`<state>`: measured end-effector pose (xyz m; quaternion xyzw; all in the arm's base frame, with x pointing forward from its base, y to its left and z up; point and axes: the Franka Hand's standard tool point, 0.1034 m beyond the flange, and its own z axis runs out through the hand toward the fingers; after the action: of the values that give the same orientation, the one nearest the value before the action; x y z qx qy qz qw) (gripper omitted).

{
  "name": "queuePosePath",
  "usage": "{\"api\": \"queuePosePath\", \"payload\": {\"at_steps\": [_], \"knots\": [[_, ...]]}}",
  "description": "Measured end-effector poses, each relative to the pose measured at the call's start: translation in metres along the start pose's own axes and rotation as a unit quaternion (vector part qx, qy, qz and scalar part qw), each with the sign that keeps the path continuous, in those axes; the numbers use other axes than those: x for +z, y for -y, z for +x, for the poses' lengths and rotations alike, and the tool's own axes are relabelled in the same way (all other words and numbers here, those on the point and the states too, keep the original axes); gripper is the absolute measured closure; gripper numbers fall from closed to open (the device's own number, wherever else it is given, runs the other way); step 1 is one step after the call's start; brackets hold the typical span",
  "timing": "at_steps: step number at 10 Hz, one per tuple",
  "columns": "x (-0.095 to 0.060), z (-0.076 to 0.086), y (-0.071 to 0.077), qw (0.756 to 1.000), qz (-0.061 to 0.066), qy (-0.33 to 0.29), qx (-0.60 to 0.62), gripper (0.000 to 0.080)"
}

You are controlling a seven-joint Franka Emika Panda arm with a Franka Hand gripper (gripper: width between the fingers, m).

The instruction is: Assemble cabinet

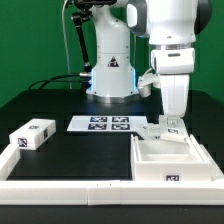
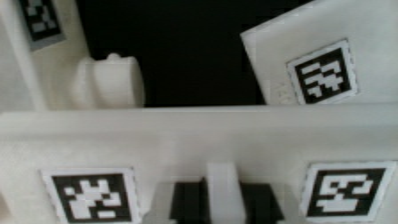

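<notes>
Two-finger gripper (image 2: 217, 192) judged clenched on narrow rib of white tagged plastic panel (image 2: 196, 145). Panel is held at far edge of open white plastic box-shaped cabinet body (image 1: 195, 175), placed at worktop's front corner, exterior view's right. Body lies in front of jaws, toward exterior camera.

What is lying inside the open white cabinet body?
Only bare white floor shows in the cabinet body. The pincer covers its far edge, near a tagged panel.

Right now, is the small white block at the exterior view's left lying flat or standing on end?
Lying flat: the small white block rests lengthwise on the black table.
</notes>
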<state>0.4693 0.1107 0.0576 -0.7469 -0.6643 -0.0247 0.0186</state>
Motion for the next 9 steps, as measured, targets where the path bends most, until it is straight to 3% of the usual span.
{"api": "queuePosePath", "payload": {"at_steps": [4,9], "knots": [[0.000,0.000,0.000,1.000,0.000,0.000,0.000,0.0729],[0.000,0.005,-0.019,1.000,-0.006,-0.005,-0.022,0.0729]]}}
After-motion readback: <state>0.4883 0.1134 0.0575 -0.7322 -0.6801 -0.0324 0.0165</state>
